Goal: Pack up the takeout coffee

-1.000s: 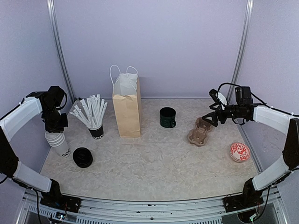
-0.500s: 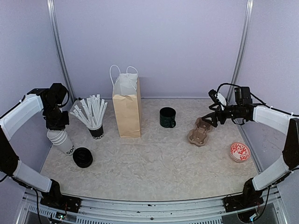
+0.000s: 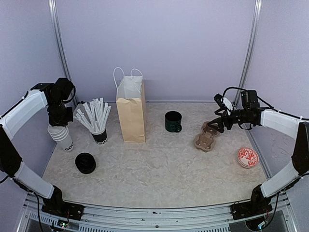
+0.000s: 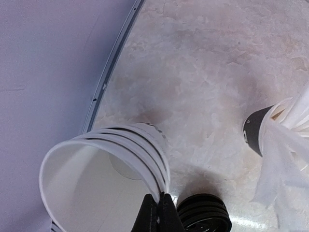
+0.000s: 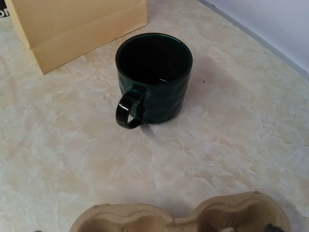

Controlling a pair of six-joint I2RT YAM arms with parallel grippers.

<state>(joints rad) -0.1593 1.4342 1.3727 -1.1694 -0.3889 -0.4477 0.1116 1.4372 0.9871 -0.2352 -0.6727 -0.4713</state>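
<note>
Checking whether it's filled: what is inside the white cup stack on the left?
Nothing: the left wrist view shows the top cup of the white cup stack bare down to its base. The left gripper pinches its rim. The nested cups below are covered.

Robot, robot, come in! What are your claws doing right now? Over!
Left claw shut on rim of stacked white paper cups. Right claw open by cardboard cup carrier. Straw cup between cups and paper bag.

We see a dark green mug [image 5: 154, 77] upright on the marbled worktop [image 5: 58, 135], its handle turned toward us. A brown paper bag [image 5: 77, 24] stands behind it; a cardboard cup carrier [image 5: 193, 217] fills the bottom edge.
</note>
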